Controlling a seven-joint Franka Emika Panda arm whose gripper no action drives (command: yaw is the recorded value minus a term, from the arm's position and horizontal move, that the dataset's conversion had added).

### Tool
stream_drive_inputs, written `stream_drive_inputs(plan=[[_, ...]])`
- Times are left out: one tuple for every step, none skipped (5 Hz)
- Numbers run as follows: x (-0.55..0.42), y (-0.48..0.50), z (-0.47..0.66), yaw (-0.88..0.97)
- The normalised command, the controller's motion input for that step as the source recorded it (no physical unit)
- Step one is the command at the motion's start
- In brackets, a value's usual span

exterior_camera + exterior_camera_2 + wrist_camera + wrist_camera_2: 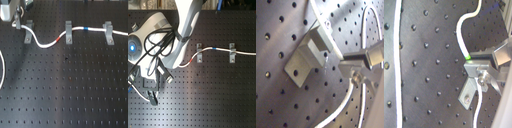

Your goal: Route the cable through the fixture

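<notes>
The white cable runs from the left clip across the board. Its red band lies just before the middle clip, and its blue band lies between the middle clip and the right clip. It sits in both of those clips and leaves at the first exterior view's right. My gripper is right beside the left clip and looks shut on the cable. That clip is close to the fingers in the first wrist view. In the second exterior view the arm hides this clip.
The black perforated board fills both exterior views. A slack loop of the cable curves along the first exterior view's left edge. The white arm with black hoses leans over the second exterior view's left half.
</notes>
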Motion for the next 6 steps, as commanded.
stream_drive_inputs(plan=[[0.258, -0.253, -0.26, -0.13], [0.238, -0.285, -0.28, -0.12], [0.174, -0.377, -0.18, -0.09], [0.031, -0.261, 0.00, -0.17], [0.004, -0.092, 0.02, -0.45], [0.002, 0.000, 0.10, -0.40]])
